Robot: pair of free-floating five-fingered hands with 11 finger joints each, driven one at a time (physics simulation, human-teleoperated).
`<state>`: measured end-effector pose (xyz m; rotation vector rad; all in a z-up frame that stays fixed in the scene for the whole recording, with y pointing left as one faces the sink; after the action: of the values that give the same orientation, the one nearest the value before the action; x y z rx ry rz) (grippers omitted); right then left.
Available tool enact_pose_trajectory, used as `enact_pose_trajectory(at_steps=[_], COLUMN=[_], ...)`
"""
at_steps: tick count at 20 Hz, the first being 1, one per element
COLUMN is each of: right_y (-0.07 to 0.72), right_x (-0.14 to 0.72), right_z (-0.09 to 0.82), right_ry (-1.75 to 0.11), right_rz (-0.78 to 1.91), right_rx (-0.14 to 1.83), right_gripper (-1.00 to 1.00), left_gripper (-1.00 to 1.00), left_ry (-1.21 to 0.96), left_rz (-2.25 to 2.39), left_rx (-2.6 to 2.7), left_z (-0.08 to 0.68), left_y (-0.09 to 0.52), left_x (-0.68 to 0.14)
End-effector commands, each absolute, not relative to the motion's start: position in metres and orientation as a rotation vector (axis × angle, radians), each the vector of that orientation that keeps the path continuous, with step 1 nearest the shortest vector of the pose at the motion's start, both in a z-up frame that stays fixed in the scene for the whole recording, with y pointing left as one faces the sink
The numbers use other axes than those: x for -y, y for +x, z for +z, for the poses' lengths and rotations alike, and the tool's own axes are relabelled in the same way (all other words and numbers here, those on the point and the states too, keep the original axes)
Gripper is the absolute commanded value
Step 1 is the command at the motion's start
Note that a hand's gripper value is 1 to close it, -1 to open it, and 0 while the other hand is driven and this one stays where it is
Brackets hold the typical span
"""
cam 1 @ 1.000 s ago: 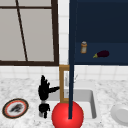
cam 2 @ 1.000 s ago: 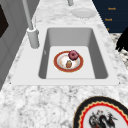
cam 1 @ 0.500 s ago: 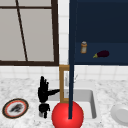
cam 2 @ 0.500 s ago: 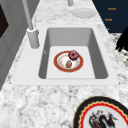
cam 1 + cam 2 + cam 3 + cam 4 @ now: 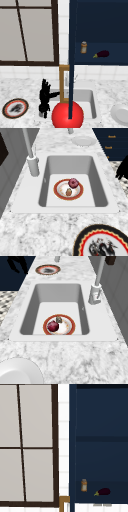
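No objects moved, left robot hand [image 5: 45, 96] beside sink [image 5: 92, 100], fingers straight.

Perhaps a hand [image 5: 123, 170], cut off by the right edge

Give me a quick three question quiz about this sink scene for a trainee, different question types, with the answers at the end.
1. True or false: the red-rimmed plate lies inside the sink.
2. Multiple choice: beside the eggplant in the cabinet stands a) a cup, b) a jar, c) a fork.
3. Fill in: in the front view, the left hand hovers at the sink's ____ edge.

Key: 1 true. 2 b, the jar. 3 left.
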<state>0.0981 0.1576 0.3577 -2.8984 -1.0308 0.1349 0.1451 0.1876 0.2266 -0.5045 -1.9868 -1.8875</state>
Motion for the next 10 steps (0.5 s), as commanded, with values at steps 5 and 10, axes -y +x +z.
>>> enact_pose_trajectory(at_steps=[5,10], right_y=[0.084,0.07], right_x=[-0.141,-0.135], right_z=[0.347,0.345], right_ry=[-2.748,-2.622], right_rz=[0.23,0.278], right_rx=[1.024,1.011], right_gripper=[-1.0,-1.0], left_gripper=[0.0,0.0], left_ry=[-0.505,-0.505], left_rz=[-1.888,-1.888], left_rx=[1.987,1.987], left_z=[0.227,0.227], left_y=[0.145,0.145], left_x=[-0.188,-0.188])
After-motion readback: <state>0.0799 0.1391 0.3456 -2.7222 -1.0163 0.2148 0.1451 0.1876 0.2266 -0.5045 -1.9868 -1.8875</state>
